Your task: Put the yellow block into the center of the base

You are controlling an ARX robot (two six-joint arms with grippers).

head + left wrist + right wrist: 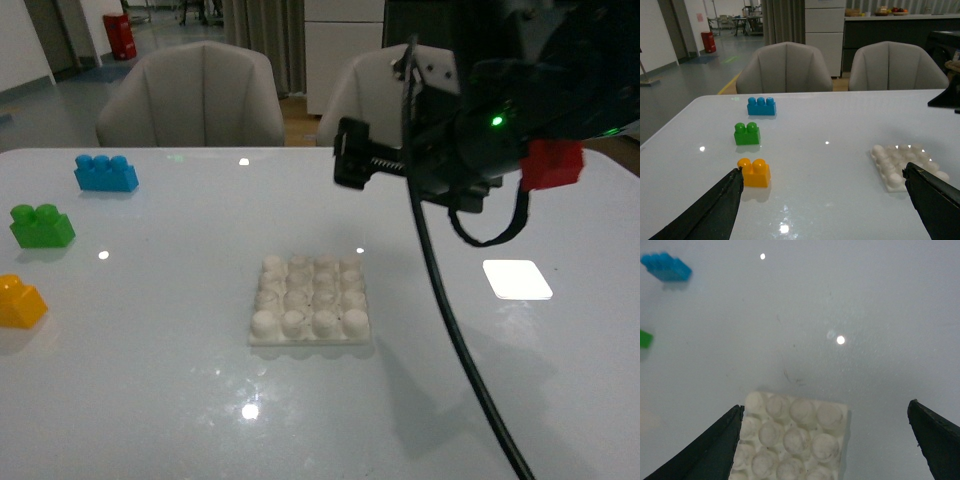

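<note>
White table (150, 400) fills my front view. The base (310, 300) lies flat near its middle. The yellow block (20, 302) sits at the far left edge of the picture, well apart from the base, with a green brick (40, 226) and a blue brick (105, 173) lined up behind it. My right arm (480, 130) hangs above the table beyond the base; I cannot tell its tool's state from here.

On the left wrist view, the left tool (822, 172) stands wide, with nothing in it. The yellow block (754, 173) stands upright on the table just beside one finger (715, 210); whether they touch I cannot tell. The base (907, 167) lies near the other finger.

On the right wrist view, the right tool (825, 410) is wide as well and holds nothing. It hovers over the base (790, 435), which shows between the fingers, closer to one of them. The blue and green bricks are blurred at the picture's edge.
</note>
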